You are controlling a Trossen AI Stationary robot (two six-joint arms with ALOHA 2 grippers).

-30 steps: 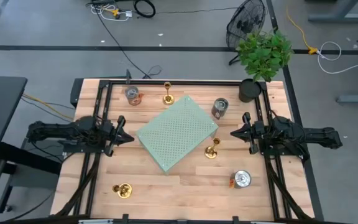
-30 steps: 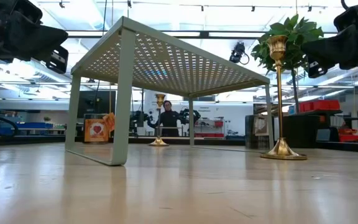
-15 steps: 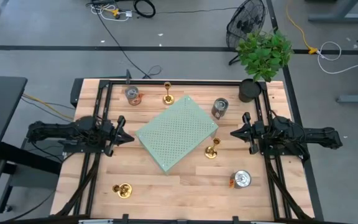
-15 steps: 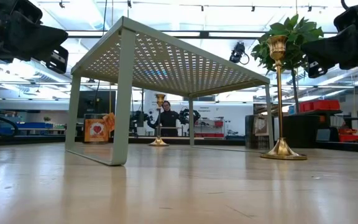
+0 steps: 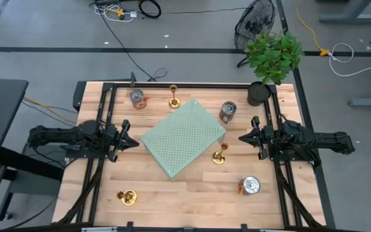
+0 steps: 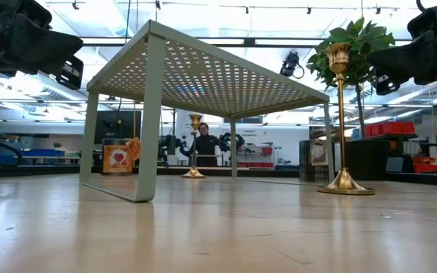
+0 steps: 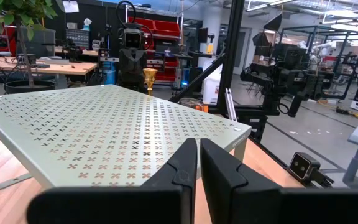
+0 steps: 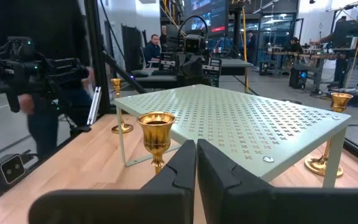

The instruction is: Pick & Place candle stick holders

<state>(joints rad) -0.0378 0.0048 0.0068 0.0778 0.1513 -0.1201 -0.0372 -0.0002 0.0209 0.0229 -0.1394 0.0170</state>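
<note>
Green rack and brass holders, seen at table level

Perforated rack [image 6: 203, 76] fills centre; one candle stick holder [image 6: 342, 114] stands right, another [image 6: 194, 148] beyond it.

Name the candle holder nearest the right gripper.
The gold holder beside the green rack's right corner, just ahead of the right gripper; the other two stand farther off.

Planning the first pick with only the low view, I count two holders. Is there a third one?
Observer: Yes. A third holder sits on the left side, near your camera and apart from the shelf.
Operator: Are the grippers ready?
Observer: Both are shut and empty. The left gripper is left of the shelf and the right gripper is right of it.
</note>
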